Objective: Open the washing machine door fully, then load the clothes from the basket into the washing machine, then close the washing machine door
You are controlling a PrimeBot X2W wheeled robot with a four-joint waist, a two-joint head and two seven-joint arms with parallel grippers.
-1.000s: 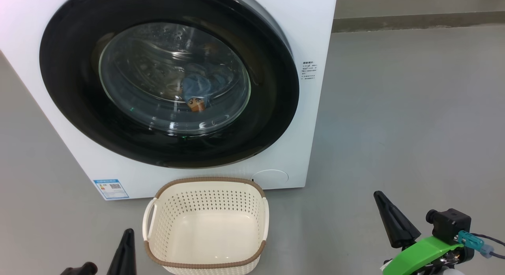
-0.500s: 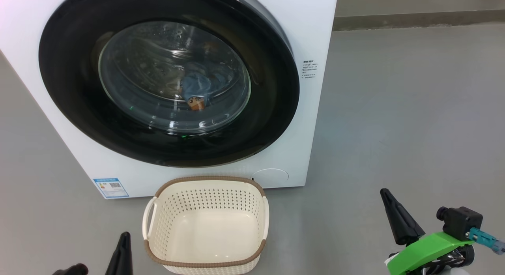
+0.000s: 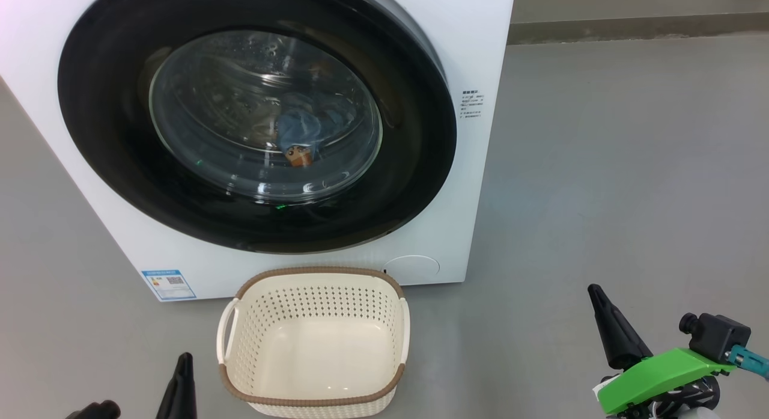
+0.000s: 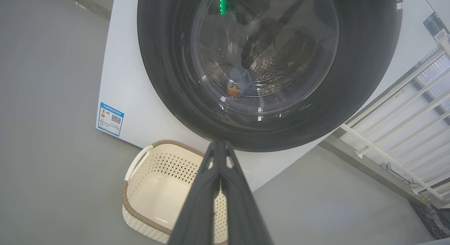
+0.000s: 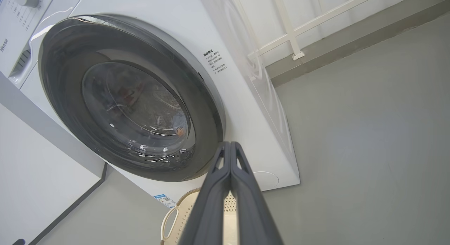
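Note:
The washing machine [image 3: 474, 40] is a white box with its round black-rimmed door [image 3: 414, 184] lying flat against the front. Through the door's glass, light blue clothes [image 3: 306, 127] with an orange print lie in the drum. The cream basket [image 3: 315, 401] stands on the floor in front, with nothing in it. My left gripper [image 3: 183, 362] is shut at the lower left, just left of the basket. My right gripper [image 3: 595, 290] is shut at the lower right, well clear of the machine. Each wrist view shows the fingers pressed together: left gripper [image 4: 219, 143], right gripper [image 5: 230, 143].
Grey floor [image 3: 631, 166] stretches to the right of the machine. A white railing [image 5: 291, 34] runs along the wall behind it. A blue label sticker [image 3: 169, 284] marks the machine's lower left corner. A white panel [image 5: 35, 188] stands left of the machine in the right wrist view.
Both grippers have drawn back: the left sinks toward the bottom edge, the right shifts to the right. The door, clothes and basket have not moved.

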